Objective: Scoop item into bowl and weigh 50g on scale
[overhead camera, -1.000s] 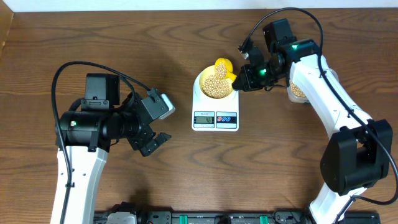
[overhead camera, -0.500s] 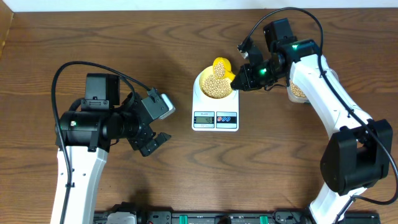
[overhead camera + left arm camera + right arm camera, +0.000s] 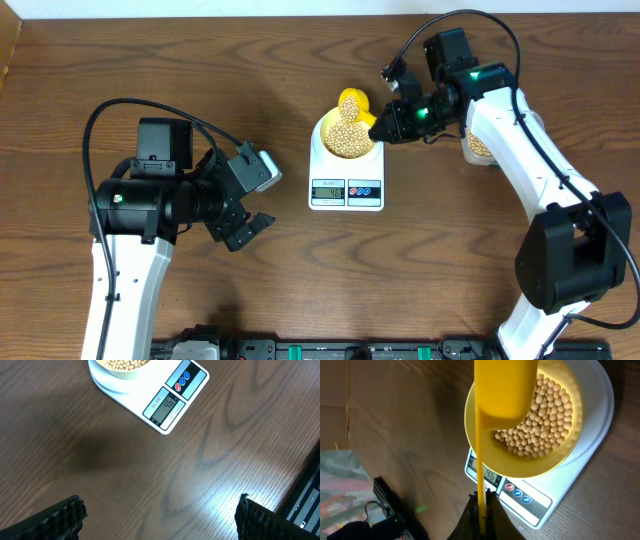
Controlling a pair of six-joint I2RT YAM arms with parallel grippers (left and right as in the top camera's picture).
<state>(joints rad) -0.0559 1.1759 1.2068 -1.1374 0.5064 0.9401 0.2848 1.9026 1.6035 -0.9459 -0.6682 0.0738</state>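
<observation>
The white scale [image 3: 346, 188] stands mid-table with the pale yellow bowl [image 3: 324, 128] on it, heaped with tan beans [image 3: 346, 138]. My right gripper [image 3: 385, 125] is shut on the thin handle of a yellow scoop [image 3: 352, 102], whose cup hangs over the bowl's far rim. In the right wrist view the scoop [image 3: 505, 387] covers part of the beans [image 3: 545, 420] in the bowl [image 3: 520, 469], and the gripper [image 3: 483, 502] pinches the handle. My left gripper [image 3: 255, 205] hangs open to the left of the scale [image 3: 175, 400], whose display reads 46.
A clear tub [image 3: 478, 148] with more beans sits right of the scale, mostly hidden under the right arm. Dark equipment runs along the table's front edge [image 3: 330, 350]. Bare wood [image 3: 125, 470] lies under the left gripper.
The scoop has shifted slightly left and toward the far rim of the bowl. The left arm has not moved.
</observation>
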